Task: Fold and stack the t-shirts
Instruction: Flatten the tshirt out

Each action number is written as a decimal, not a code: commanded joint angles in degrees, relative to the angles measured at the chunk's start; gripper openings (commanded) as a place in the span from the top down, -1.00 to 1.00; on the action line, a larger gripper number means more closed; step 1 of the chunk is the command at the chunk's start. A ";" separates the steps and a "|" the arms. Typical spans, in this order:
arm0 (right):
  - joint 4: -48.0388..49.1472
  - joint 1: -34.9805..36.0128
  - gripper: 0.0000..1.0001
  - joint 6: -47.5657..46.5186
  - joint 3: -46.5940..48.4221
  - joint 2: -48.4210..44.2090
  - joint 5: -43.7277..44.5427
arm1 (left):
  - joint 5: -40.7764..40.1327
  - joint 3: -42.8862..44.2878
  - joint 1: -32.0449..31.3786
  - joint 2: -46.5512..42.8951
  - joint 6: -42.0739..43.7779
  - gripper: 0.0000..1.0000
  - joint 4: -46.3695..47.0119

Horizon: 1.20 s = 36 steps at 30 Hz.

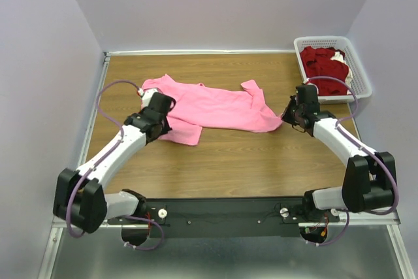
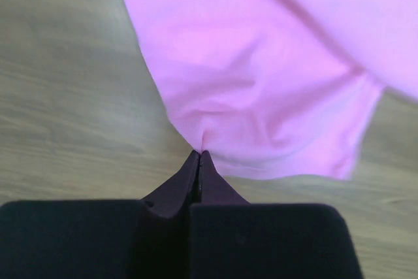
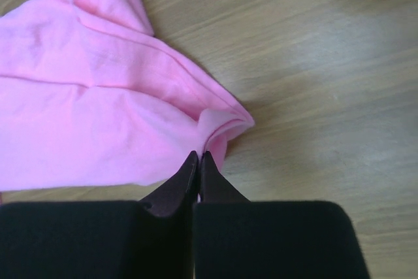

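A bright pink t-shirt (image 1: 212, 106) lies spread and rumpled across the middle of the wooden table (image 1: 228, 168). My left gripper (image 1: 159, 104) sits at its left end, shut on a pinch of the pink t-shirt's (image 2: 261, 83) edge, the gripper (image 2: 198, 155) tips pressed together in the cloth. My right gripper (image 1: 288, 115) is at the shirt's right corner, shut on a fold of the pink t-shirt (image 3: 98, 96), with the gripper (image 3: 198, 155) tips closed on the bunched hem. Dark red t-shirts (image 1: 323, 62) lie piled in the basket.
A white lattice basket (image 1: 361, 73) stands at the table's back right corner, holding the dark red shirts and some white cloth (image 1: 338, 55). Lilac walls close in the table on three sides. Bare wood runs along the front of the table.
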 commanded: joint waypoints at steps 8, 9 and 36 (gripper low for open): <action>-16.02 -0.47 0.41 3.76 -5.67 -12.20 8.51 | 1.02 4.75 8.72 -15.58 9.57 1.00 1.18; -16.73 -0.47 0.29 3.76 -6.28 -12.90 7.20 | 1.03 5.45 9.16 -16.29 11.14 1.00 1.01; -16.30 -0.38 0.00 7.45 -6.73 -6.23 1.82 | 4.54 7.39 9.70 -23.24 16.52 1.00 1.62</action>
